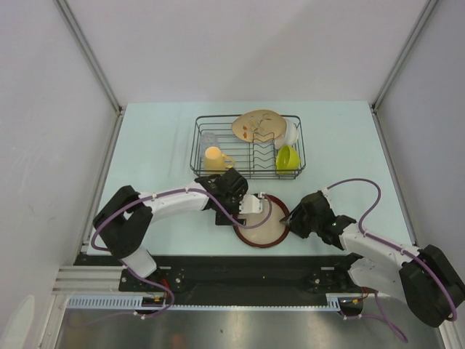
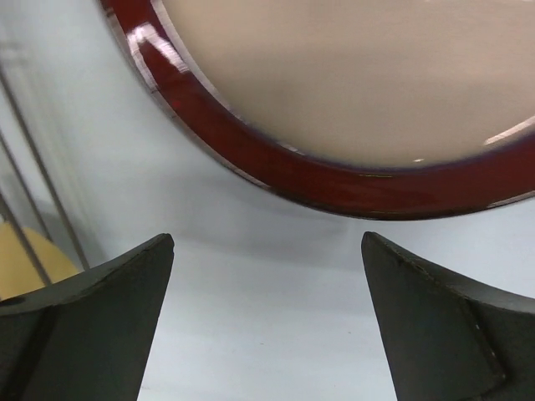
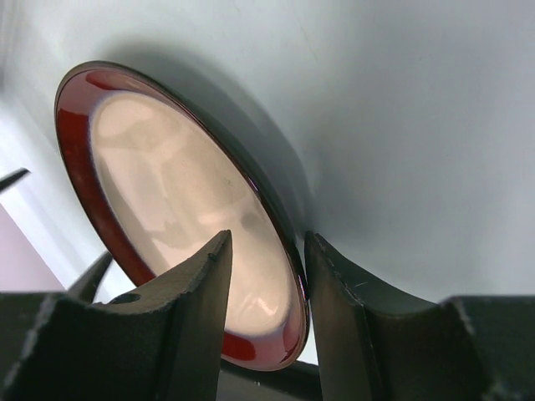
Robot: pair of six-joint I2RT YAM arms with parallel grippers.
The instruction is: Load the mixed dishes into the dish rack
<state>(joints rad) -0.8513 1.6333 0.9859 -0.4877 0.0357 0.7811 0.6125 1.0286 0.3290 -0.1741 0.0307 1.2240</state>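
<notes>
Right pincer (image 3: 267,242) narrow, pinching dark-rimmed plate (image 3: 167,184) by rim. Shallow edge hold: plate may pivot, slip onto tabletop (image 3: 401,125). Left pincer (image 2: 267,238) wide, empty, plate just ahead.

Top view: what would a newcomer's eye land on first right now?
The dark-rimmed plate on the table just in front of the rack, flanked by both arms. The right gripper pinches its right rim, while the left gripper hangs wide open by its left rim. Behind, the rack already holds the mug and green bowl, among others.
</notes>
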